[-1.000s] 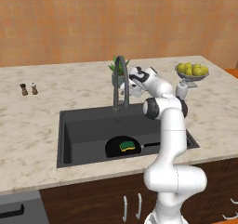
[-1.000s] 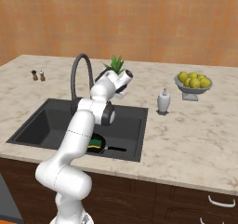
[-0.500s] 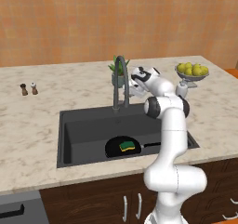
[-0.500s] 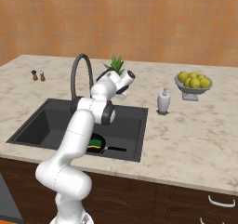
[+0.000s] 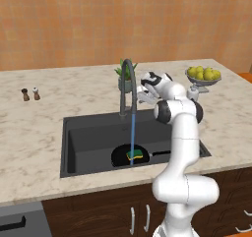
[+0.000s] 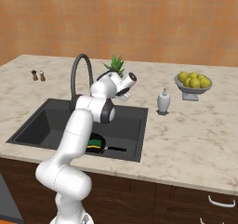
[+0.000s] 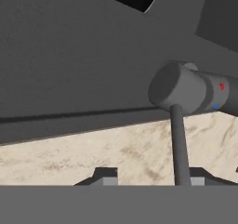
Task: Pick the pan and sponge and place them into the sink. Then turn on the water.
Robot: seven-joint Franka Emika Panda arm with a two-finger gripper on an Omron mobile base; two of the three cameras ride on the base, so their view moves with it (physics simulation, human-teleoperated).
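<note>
The black pan [image 5: 122, 157] [image 6: 103, 146] lies on the floor of the dark grey sink [image 5: 88, 135] [image 6: 37, 125], its thin handle pointing right. In the pan rests the yellow and green sponge [image 5: 137, 155] [image 6: 94, 144]. A thin blue stream of water [image 5: 132, 133] falls from the arched faucet [image 5: 126, 81] [image 6: 79, 72] onto the sponge. My gripper [image 5: 142, 96] [image 6: 122, 95] [image 7: 151, 179] is open at the faucet's base, behind the sink. In the hand view the faucet's thin lever [image 7: 179, 144] stands between the fingertips, close to the right one [image 7: 199, 175].
A potted plant [image 5: 127, 75] [image 6: 116, 66] stands just behind the faucet. To the right are a soap dispenser [image 6: 162, 101] and a bowl of yellow fruit [image 5: 203, 75] [image 6: 194, 82]. Two small shakers [image 5: 30, 94] [image 6: 38, 74] stand far left on the marble counter.
A blue stream of water now runs from the faucet into the pan; before, none showed. The arm and gripper have hardly moved.
</note>
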